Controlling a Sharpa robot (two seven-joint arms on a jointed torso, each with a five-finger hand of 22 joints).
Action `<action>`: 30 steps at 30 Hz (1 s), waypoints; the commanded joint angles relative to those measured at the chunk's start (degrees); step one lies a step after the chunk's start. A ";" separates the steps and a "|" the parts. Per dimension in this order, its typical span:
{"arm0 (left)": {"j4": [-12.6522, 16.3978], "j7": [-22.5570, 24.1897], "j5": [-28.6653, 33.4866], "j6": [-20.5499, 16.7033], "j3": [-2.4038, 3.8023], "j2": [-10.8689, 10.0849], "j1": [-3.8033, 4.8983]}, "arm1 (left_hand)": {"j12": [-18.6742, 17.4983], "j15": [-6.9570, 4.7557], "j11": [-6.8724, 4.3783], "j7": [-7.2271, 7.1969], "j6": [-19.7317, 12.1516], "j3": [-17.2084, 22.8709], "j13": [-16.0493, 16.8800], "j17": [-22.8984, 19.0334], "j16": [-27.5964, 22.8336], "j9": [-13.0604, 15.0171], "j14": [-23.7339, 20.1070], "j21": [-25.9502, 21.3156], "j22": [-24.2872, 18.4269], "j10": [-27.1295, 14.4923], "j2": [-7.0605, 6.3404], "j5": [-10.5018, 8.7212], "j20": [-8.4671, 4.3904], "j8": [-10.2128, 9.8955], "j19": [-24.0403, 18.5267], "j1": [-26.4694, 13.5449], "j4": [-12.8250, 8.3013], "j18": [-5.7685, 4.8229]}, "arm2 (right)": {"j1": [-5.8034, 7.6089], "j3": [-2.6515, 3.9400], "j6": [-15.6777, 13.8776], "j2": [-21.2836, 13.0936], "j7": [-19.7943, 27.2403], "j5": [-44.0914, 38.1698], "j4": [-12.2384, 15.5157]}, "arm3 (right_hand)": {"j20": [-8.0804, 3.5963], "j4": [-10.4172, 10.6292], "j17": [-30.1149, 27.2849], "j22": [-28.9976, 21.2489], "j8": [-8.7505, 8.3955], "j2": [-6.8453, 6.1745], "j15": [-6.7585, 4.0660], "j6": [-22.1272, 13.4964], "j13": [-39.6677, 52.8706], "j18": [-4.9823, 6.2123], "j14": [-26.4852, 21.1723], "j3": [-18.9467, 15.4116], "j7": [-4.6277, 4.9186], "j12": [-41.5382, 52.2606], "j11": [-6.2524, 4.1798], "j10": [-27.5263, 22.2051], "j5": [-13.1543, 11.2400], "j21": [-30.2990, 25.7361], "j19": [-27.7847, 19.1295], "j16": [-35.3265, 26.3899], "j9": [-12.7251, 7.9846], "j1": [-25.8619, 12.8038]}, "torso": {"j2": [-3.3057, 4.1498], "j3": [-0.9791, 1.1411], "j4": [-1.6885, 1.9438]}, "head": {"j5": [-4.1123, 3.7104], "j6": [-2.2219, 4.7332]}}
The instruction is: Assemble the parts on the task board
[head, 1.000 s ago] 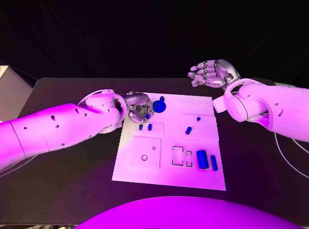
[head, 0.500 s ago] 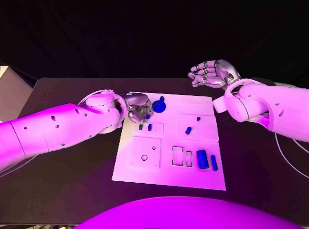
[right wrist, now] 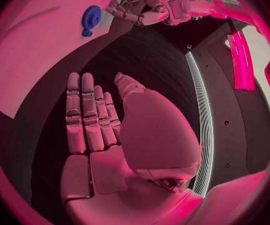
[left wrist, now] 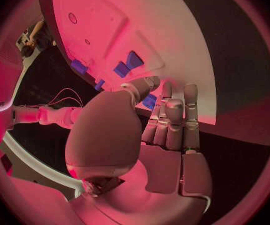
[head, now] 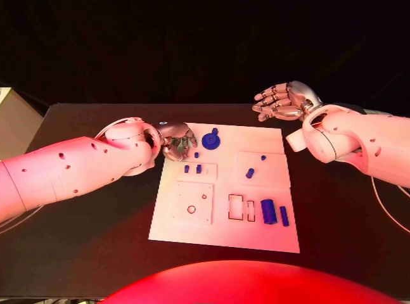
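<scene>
Board [head: 225,235] lies flat mid-counter [head: 86,240], long side running away from the robot. Parts on it: a round blue disc [head: 211,140] with a small tab near the far edge; two short pegs [head: 192,168] standing side by side in a small square recess; one slanted peg [head: 249,172] and a small dot-like piece [head: 263,157] in the right-hand recess; two longer bars [head: 274,213] lying side by side near the right edge, beside empty rectangular slots. A large square recess nearer the robot on the left carries a small ring mark. Left hand [head: 177,140] sits at the board's far left corner, just beside the disc, palm turned inward, fingers [head: 181,151] curled down toward the board. Left wrist view: fingers [left wrist: 172,120] lie partly curled, one bent well in, thumb folded across them, a small blue piece [left wrist: 149,101] at the tips; cannot tell whether it is pinched or merely behind them. Right hand [head: 283,101] is raised off the board's far right corner, over bare counter, palm inward. Right wrist view: its fingers [right wrist: 85,110] are extended, loose, holding nothing; the disc [right wrist: 90,18] and the left hand [right wrist: 141,7] appear beyond.
</scene>
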 commanded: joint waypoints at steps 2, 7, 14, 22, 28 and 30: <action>0.21 -0.21 0.26 -1.17 0.29 -0.65 -0.03 | -1.01 0.37 0.52 0.88 1.79 -0.24 -0.06 -2.90 -0.63 0.30 -1.91 -0.60 -0.19 -1.91 0.10 -0.03 0.43 0.41 0.14 0.12 0.06 0.80 | -0.02 0.01 4.92 -0.60 -1.74 -8.38 -0.07 | -2.51 -1.07 1.95 1.83 -1.31 -1.00 -2.03 2.94 -0.14 0.62 5.91 3.36 0.05 -2.08 -1.04 3.20 -0.46 4.03 4.93 2.68 -0.76 1.01 | -0.03 -0.04 0.04 | 0.01 0.01; 0.39 0.93 2.99 -3.93 0.70 -1.91 -0.03 | -1.16 0.47 0.71 2.34 5.35 0.80 0.01 -8.67 -2.70 0.78 -4.81 -0.49 -0.09 -2.09 0.42 0.01 0.55 2.21 0.00 0.99 -0.34 0.86 | -0.03 0.00 7.40 -1.64 -3.31 -15.85 0.09 | -5.78 -2.83 7.55 7.01 -3.34 -2.42 -4.31 7.35 -0.07 0.40 14.05 7.66 -1.11 -6.02 -2.67 9.14 -0.14 12.14 10.03 9.98 -1.43 0.30 | 0.00 -0.09 -0.06 | -0.12 0.01; 1.75 8.84 26.64 -8.45 1.55 -5.55 -0.01 | 0.02 0.81 1.37 3.94 9.87 2.70 0.60 -15.98 -8.22 1.59 -8.81 0.07 0.69 -1.59 1.23 -0.04 0.63 5.18 -2.06 1.78 -1.57 0.82 | -0.08 -0.12 8.80 -3.88 -6.31 -29.92 1.33 | -6.88 -6.05 21.10 22.33 -5.83 -4.19 -5.60 11.15 0.24 -0.76 16.21 14.52 -2.16 -11.93 -4.16 15.23 -0.10 29.42 11.74 28.93 -1.20 -2.09 | -0.01 -0.01 -0.06 | -1.28 0.01; 5.39 21.07 60.74 -3.44 1.84 -11.02 -0.02 | 1.24 1.53 1.55 4.04 8.33 -2.82 1.19 -19.05 -14.40 1.82 -11.99 -8.44 -4.80 -2.88 0.76 -0.30 2.03 5.85 -3.83 -2.80 2.14 0.79 | -1.02 -0.53 7.64 -6.24 -13.45 -49.61 4.71 | -6.27 -7.44 35.74 40.01 -7.08 -5.28 -5.52 11.83 0.43 -2.64 15.84 16.78 -2.45 -14.91 -4.11 17.03 -1.44 46.25 13.10 47.56 -0.30 -4.90 | -0.05 -0.10 -0.08 | -3.05 0.01; 7.60 24.85 69.70 -1.07 1.85 -13.31 -0.06 | 1.42 1.61 1.57 3.92 8.19 -3.80 1.24 -19.45 -15.26 1.92 -12.30 -10.24 -6.12 -2.93 0.84 -0.29 2.16 6.14 -3.33 -2.94 2.74 0.79 | -2.44 -0.72 7.68 -6.79 -17.21 -57.07 6.82 | -5.92 -7.34 38.43 43.23 -7.63 -6.02 -5.26 11.84 0.29 -2.95 15.76 17.06 -2.39 -16.31 -3.84 16.36 -1.87 49.23 13.21 51.19 0.00 -6.05 | -0.07 -0.11 -0.05 | -3.73 0.15; 8.32 25.75 71.31 -0.38 1.85 -13.92 -0.08 | 1.43 1.60 1.57 3.91 8.14 -3.90 1.24 -19.48 -15.34 1.92 -12.31 -10.46 -6.29 -2.96 0.86 -0.29 2.16 6.16 -3.21 -2.86 2.76 0.80 | -3.00 -0.75 7.59 -6.86 -18.34 -58.98 7.43 | -5.82 -7.29 39.40 44.37 -7.80 -6.27 -5.20 11.83 0.29 -3.08 15.85 17.06 -2.40 -16.64 -3.78 16.24 -2.00 50.27 13.37 52.42 0.09 -6.36 | -0.05 -0.10 -0.02 | -3.93 0.24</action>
